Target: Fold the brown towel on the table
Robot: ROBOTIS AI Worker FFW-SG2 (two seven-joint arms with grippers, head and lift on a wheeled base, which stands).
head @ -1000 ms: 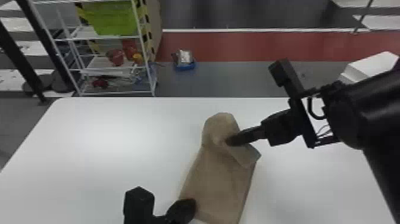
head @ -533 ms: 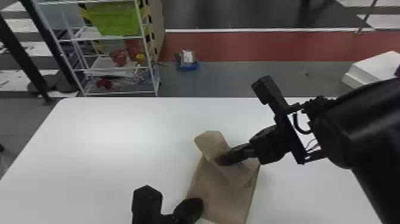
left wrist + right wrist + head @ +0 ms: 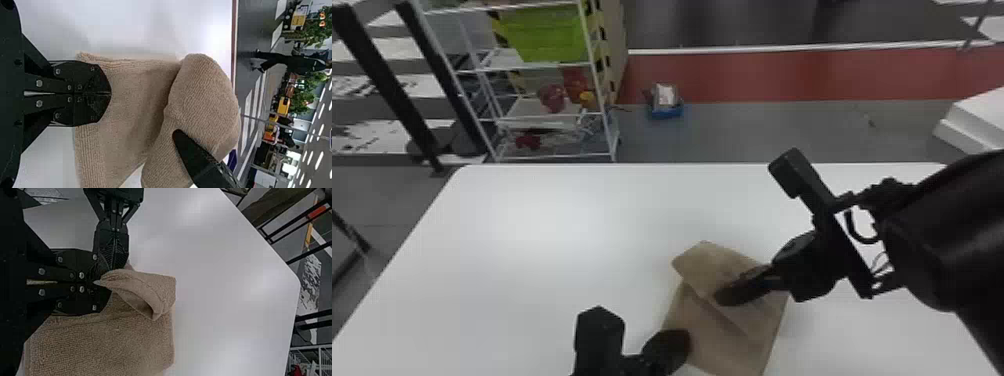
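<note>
Lower centre: the brown towel is pinched by the right gripper, apparently for folding. The left gripper is pressed together, perhaps as anchor.

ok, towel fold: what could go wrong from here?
Crooked fold: the flap lies askew across the brown towel, so edges may not line up.
Bunching: the right gripper pinches a gathered bit, which may leave a crease.
Drag: the left gripper rests on the towel and could rumple it if moved sideways.

Towel on table, rack behind
</note>
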